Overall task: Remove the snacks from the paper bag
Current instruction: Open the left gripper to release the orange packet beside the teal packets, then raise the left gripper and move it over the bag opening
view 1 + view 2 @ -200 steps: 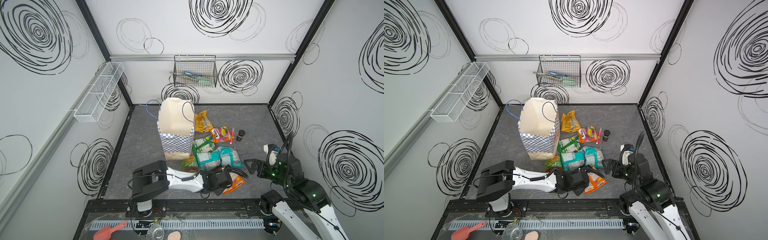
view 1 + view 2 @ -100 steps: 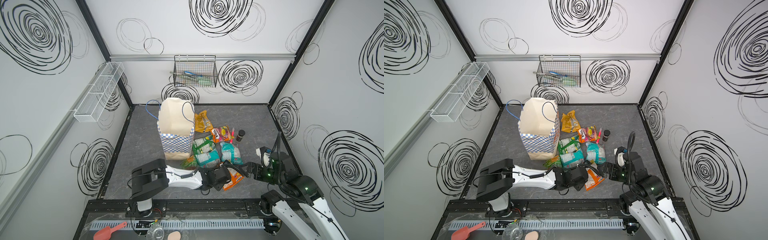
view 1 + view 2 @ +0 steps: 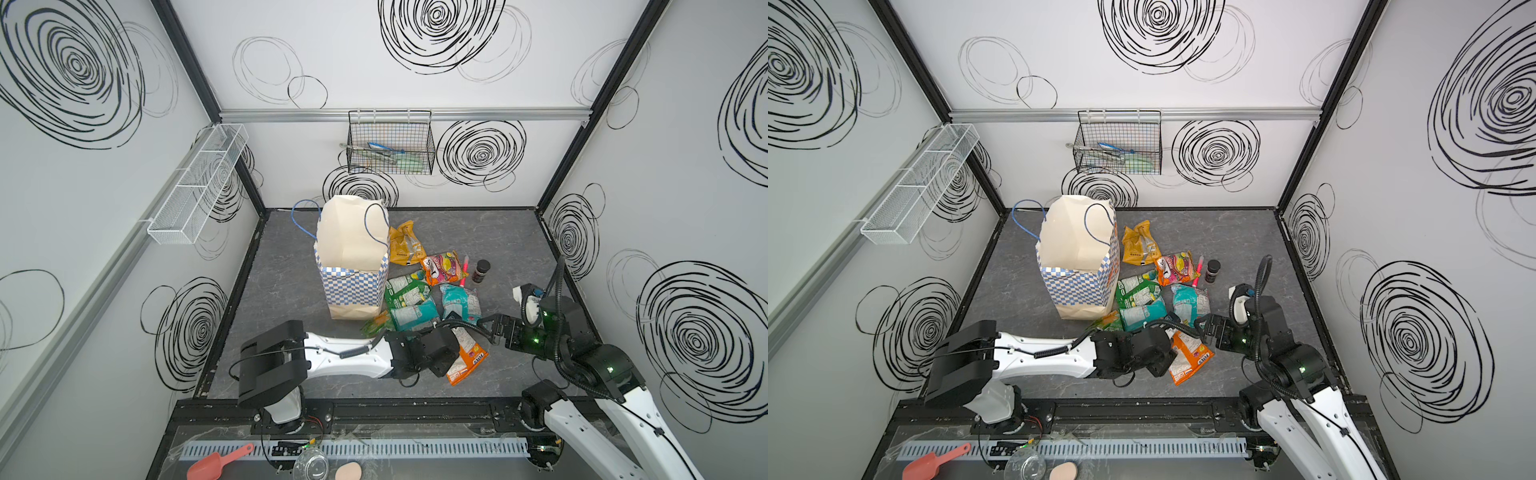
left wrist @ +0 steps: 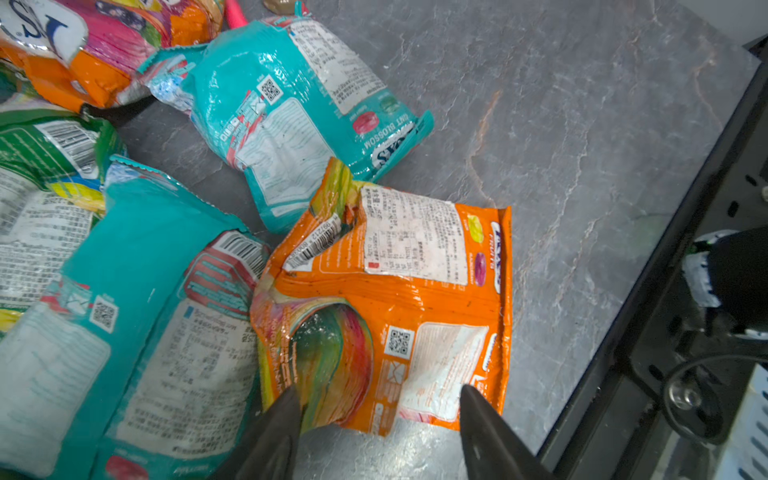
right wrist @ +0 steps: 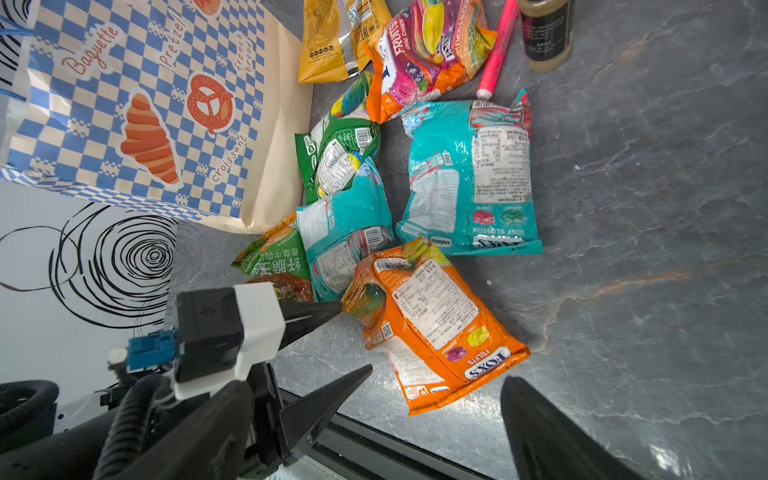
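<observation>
Left tool [image 4: 378, 399] first: its two dark tips stand spread, one over each side of the near edge of the orange packet [image 4: 407, 291], and they pinch nothing. The packet lies flat on the grey counter [image 4: 582, 124] with its long axis running across in front of the tips, so it looks free of any grip. On the packet's other side the right tool [image 5: 437, 374] hovers higher up, jaws wide apart and empty. Moving outward, two teal packets [image 4: 291, 104] [image 4: 137, 311] touch the orange one. Beyond them are a green packet [image 3: 405, 289], the multicoloured one [image 3: 442, 266] and the mustard one [image 3: 405, 245]. All of these snacks lie on the counter in a loose heap just beside the paper bag [image 3: 351, 286], with the red marker [image 3: 464, 270] and the small dark jar [image 3: 482, 270] at the heap's far edge. Here is the relation that matters. In both top views the bag stands upright behind and to the left of the left tool, past the heap, with its mouth open upward. The right tool sits further to the right, so the left arm looks the nearer one. The cream inside shows, but the near wall hides the bottom, so whether a packet is left in there cannot be told. If one is, my read is that the left tool must rise clear of that tall rim and go in from above.
</observation>
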Robot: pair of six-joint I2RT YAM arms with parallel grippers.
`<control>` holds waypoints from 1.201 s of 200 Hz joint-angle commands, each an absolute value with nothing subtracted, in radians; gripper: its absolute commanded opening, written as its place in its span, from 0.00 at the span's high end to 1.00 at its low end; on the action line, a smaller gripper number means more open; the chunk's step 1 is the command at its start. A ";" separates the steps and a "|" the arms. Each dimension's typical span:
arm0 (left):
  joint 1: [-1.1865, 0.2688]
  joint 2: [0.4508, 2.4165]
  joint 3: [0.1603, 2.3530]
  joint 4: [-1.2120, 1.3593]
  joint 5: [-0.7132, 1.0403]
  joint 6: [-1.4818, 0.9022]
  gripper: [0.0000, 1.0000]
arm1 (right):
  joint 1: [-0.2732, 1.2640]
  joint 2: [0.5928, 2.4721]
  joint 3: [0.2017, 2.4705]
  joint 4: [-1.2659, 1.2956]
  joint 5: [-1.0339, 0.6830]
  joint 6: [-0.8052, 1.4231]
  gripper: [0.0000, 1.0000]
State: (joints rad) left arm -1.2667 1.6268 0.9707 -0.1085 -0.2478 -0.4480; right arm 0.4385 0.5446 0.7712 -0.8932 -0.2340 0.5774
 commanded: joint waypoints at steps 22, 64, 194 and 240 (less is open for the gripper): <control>-1.261 1.491 1.007 -0.118 -0.269 -0.448 0.34 | 0.438 0.566 0.795 -0.842 -0.233 0.561 0.03; -1.225 1.392 1.123 -0.227 -0.292 -0.438 0.30 | 0.439 0.565 0.853 -0.789 -0.226 0.558 0.03; -0.823 1.269 1.712 -0.574 -0.340 -0.261 0.02 | 0.453 0.722 1.116 -0.508 -0.359 0.512 0.03; -0.546 1.295 1.802 -0.675 -0.213 -0.242 0.01 | 0.613 0.775 1.160 -0.503 -0.255 0.501 0.03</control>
